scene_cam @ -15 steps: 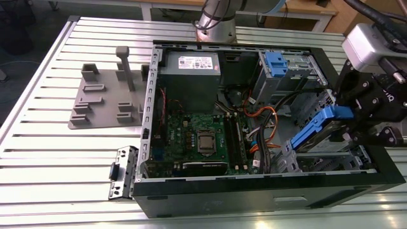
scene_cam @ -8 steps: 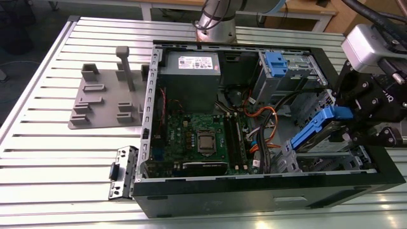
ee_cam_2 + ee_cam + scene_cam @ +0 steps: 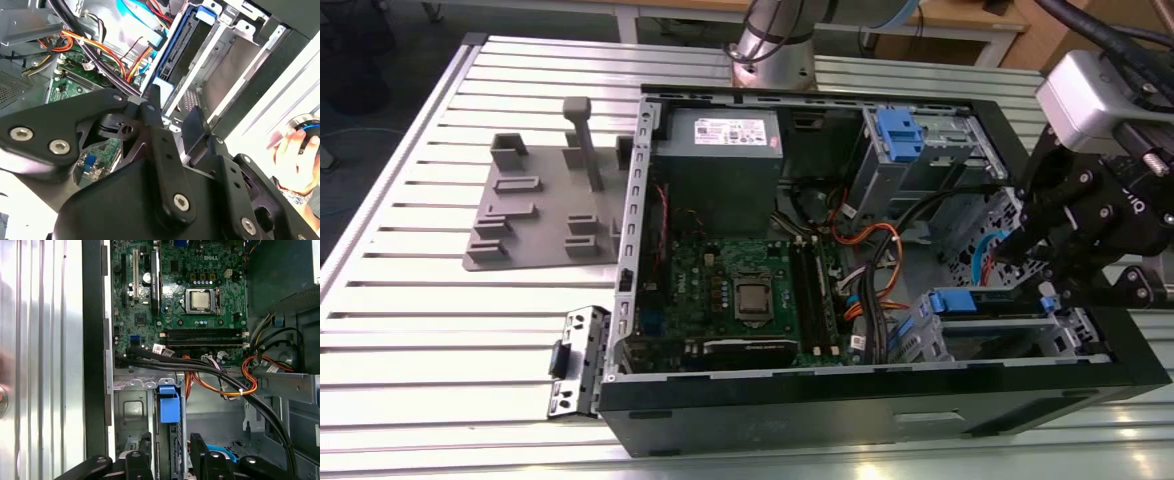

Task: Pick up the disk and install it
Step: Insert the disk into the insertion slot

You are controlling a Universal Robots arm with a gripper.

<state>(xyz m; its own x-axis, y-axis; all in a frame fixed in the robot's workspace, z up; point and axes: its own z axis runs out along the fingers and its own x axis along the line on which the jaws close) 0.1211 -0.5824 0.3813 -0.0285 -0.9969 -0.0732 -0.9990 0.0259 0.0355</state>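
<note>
The gripper hangs over the drive bays at the exterior view's right of the open computer case. Its black fingers stand apart in both wrist views, and between them in the first wrist view runs the edge of the disk, blue carrier tab up, slotted in the metal bay. Whether the fingers touch it, I cannot tell. The green circuit board and orange cables lie nearby. The case sits on a ribbed metal table, a grey fixture right beside it. A hand shows beyond the case.
</note>
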